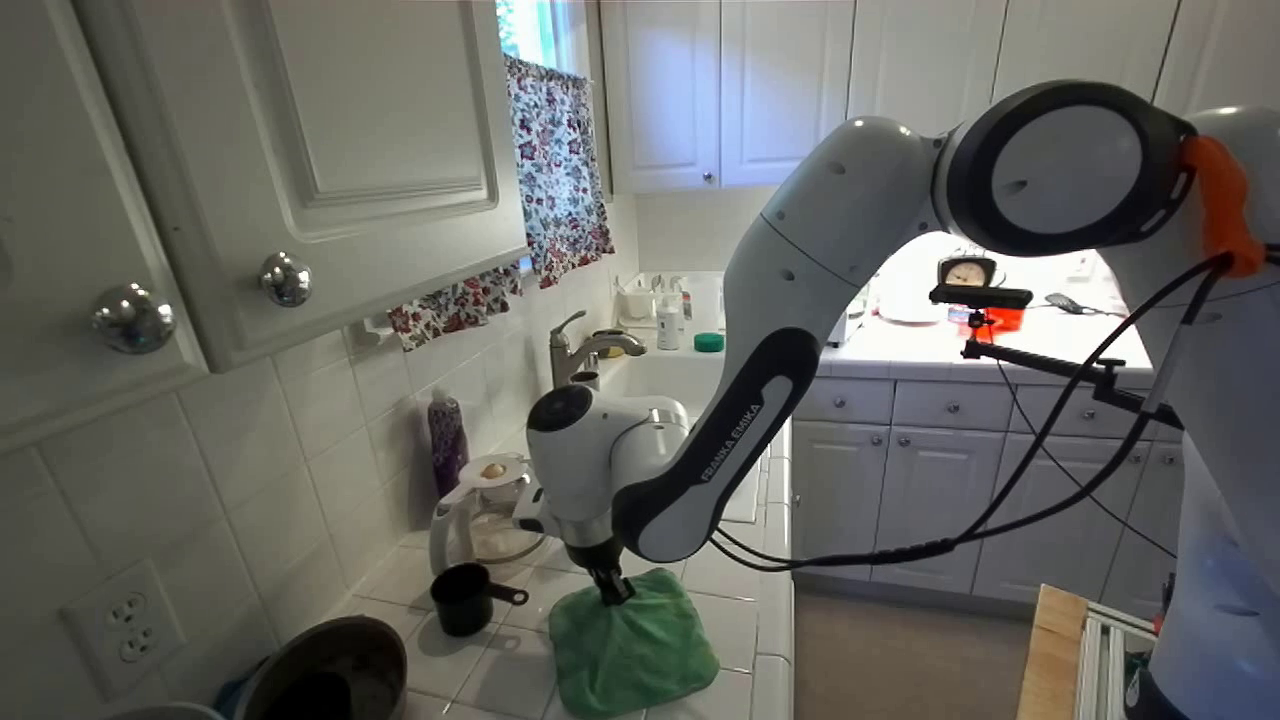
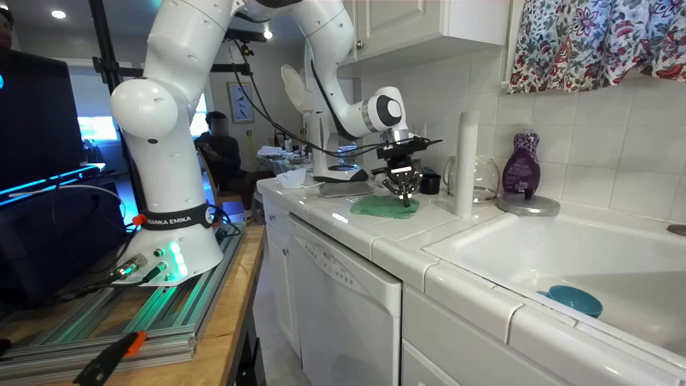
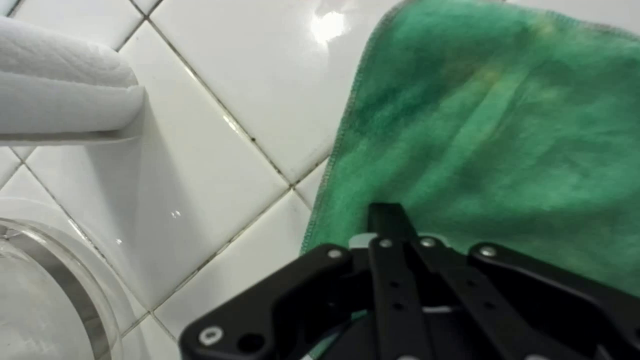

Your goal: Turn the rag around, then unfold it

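The green rag (image 1: 645, 655) lies on the white tiled counter. It also shows in an exterior view (image 2: 378, 207) and in the wrist view (image 3: 505, 125), where one stitched edge runs along its left side. My gripper (image 1: 617, 597) points down onto the rag near its edge on the sink side. In the wrist view the black fingers (image 3: 385, 210) are together, with their tips on the cloth. Creases in the rag run toward the fingertips, so the gripper looks shut on the cloth. The pinched bit itself is hidden behind the fingers. The rag's underside and layers are not visible.
A black cup with a handle (image 1: 465, 600), a glass carafe (image 1: 500, 525) and a dark pan (image 1: 330, 670) stand along the wall side. A white paper roll (image 2: 466, 166) stands between the rag and the sink (image 2: 536, 268). A grey flat item (image 2: 345, 188) lies behind the rag.
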`<action>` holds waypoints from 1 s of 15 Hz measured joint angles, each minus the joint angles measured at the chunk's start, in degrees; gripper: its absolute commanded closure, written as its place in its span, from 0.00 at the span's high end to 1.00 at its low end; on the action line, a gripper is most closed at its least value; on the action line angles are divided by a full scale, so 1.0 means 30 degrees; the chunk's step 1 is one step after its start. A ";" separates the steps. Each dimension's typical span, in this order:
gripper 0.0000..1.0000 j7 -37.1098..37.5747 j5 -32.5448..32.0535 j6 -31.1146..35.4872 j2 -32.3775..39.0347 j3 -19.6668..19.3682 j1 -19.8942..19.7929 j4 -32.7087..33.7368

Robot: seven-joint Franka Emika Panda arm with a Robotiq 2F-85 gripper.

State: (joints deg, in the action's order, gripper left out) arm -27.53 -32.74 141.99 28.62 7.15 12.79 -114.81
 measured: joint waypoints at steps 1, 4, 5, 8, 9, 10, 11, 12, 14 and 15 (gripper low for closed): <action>0.00 -0.0115 0.0002 -0.0099 0.0069 0.0006 -0.0002 0.0111; 0.00 -0.0511 0.0051 -0.0496 0.0077 0.0226 -0.0019 0.0181; 0.00 -0.0611 0.0072 -0.0554 0.0040 0.0360 -0.0029 0.0140; 0.00 -0.0760 0.0592 -0.0942 -0.0750 0.0935 -0.0127 -0.0617; 0.00 -0.0747 0.0916 -0.1023 -0.1310 0.1096 -0.0154 -0.1123; 0.00 -0.0666 0.1354 -0.1028 -0.1967 0.1238 -0.0208 -0.1714; 0.00 -0.0552 0.1979 -0.0939 -0.2721 0.1374 -0.0320 -0.2403; 0.00 -0.0438 0.2723 -0.0799 -0.3537 0.1519 -0.0499 -0.3161; 0.00 -0.0047 0.4371 -0.0538 -0.5280 0.1631 -0.0924 -0.4884; 0.00 0.0073 0.5198 -0.0359 -0.6224 0.1614 -0.1195 -0.5887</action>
State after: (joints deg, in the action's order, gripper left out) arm -27.31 -17.15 140.92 9.95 11.99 9.21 -132.47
